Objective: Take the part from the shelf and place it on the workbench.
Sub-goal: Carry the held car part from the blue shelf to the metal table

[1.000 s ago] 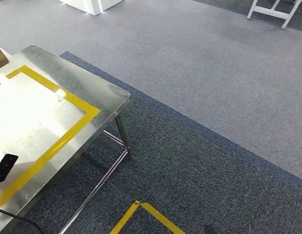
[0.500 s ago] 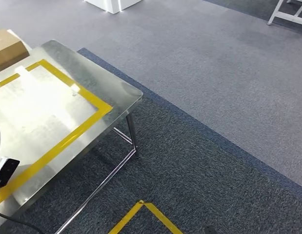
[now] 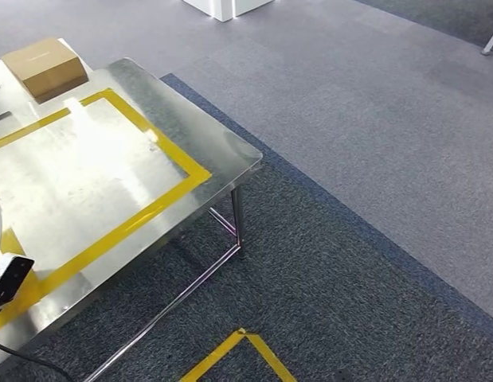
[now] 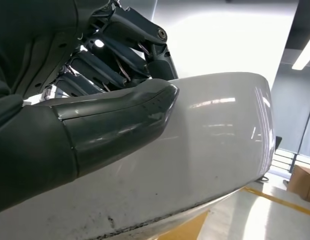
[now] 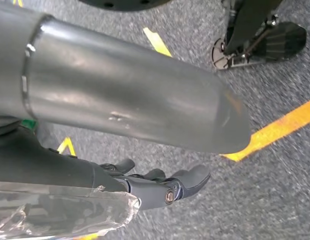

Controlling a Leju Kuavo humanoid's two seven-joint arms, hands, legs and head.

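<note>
View has swung: the shiny steel surface [image 3: 225, 151] with yellow tape now shows its brown cardboard box [image 3: 45, 68].
The left robot hand [image 4: 107, 95] grips a smooth grey-white part [image 4: 221, 140]; the right robot hand [image 5: 161, 185] hangs with fingers apart above the carpet.

Part [image 4: 221, 145] hides left hand's fingers [image 4: 119, 55] partly.

workbench [image 3: 222, 151]: polished sheet metal top, mirror-glossy, glare-streaked; thin shiny metal legs. yellow tape border [image 3: 171, 155]: smooth, slightly glossy. box [image 3: 45, 68]: matt brown cardboard. carpet [image 3: 364, 143]: rough, matt woven pile, grey and dark blue. part [image 4: 221, 145]: smooth glossy pale-grey shell, scuffed along its edge. left hand [image 4: 107, 100]: dark glossy plastic thumb, metal linkages.
</note>
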